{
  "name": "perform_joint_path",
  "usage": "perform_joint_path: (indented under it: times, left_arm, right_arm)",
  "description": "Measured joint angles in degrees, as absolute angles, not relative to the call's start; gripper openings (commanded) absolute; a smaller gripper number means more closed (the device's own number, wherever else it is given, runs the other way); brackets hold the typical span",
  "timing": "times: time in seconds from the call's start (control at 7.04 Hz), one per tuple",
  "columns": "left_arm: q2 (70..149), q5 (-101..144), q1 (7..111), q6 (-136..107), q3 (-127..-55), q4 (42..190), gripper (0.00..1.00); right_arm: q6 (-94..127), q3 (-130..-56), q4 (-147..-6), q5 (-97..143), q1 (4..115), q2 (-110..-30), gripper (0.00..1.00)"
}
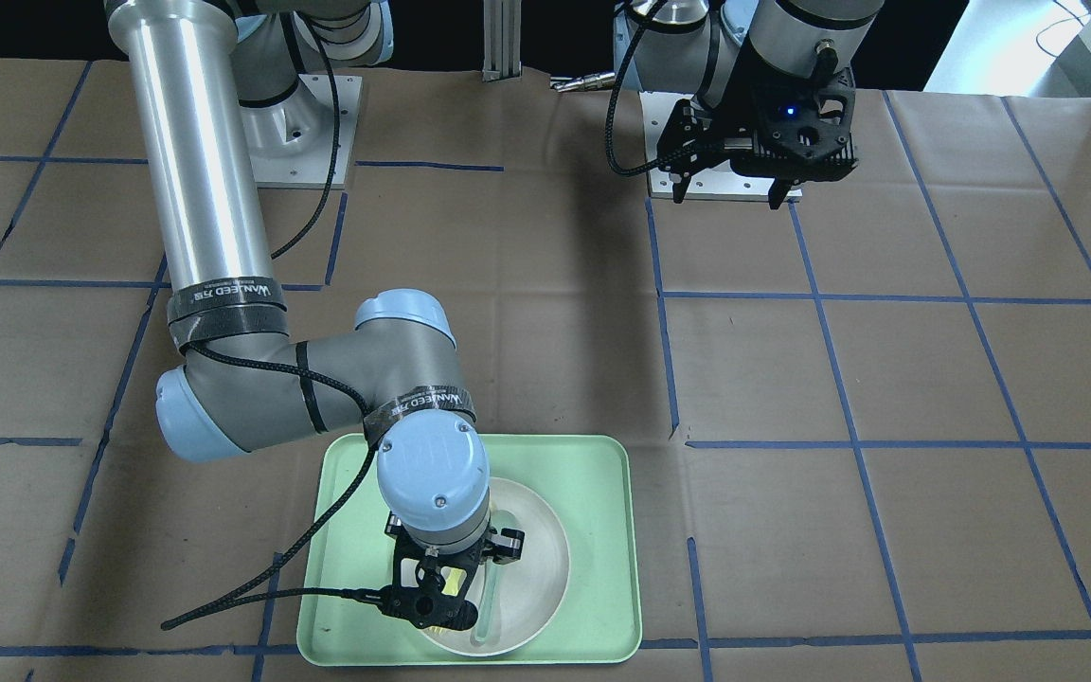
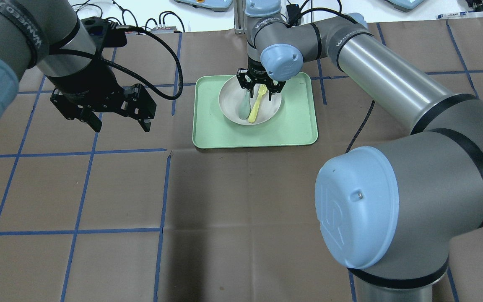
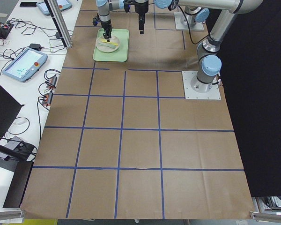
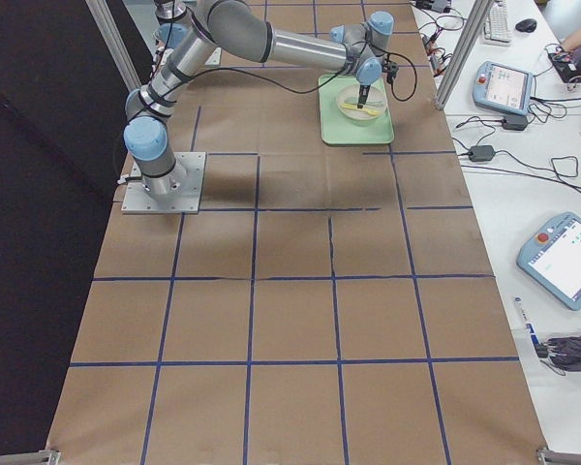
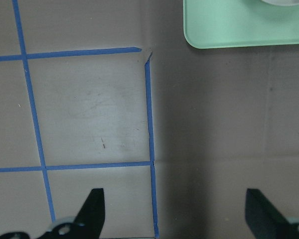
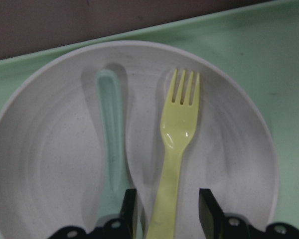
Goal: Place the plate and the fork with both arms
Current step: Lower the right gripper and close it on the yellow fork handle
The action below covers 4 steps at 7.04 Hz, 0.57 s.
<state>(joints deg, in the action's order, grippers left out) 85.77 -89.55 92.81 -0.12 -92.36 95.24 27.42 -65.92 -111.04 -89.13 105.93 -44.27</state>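
Observation:
The off-white plate [image 2: 229, 102] lies in the light-green tray [image 2: 300, 126]. The pale-yellow fork [image 2: 256, 105] and a grey-green spoon [image 2: 244, 108] lie side by side in the plate. My right gripper [image 2: 259, 90] hangs low over the plate, open, its fingers [image 6: 207, 209] on either side of the fork's handle [image 6: 177, 144] with a gap on each side. The spoon [image 6: 112, 149] lies just outside the left finger. My left gripper [image 2: 122, 127] is open and empty, above the table to the left of the tray.
The table is covered in brown paper with a grid of blue tape. The tray's corner [image 5: 239, 30] shows at the top of the left wrist view. Both arm bases [image 1: 299, 142] stand at the robot's side of the table. Pendants and cables lie beyond the far edge.

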Motion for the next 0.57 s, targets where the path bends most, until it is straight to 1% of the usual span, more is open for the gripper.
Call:
perform_joint_path:
  times: [0.57]
  left_arm:
    - [86.0,-89.5,92.8,-0.1,-92.4,95.2,1.0]
  right_arm:
    - [27.4,-66.0,-111.5,-89.3,106.1,-43.8,0.47]
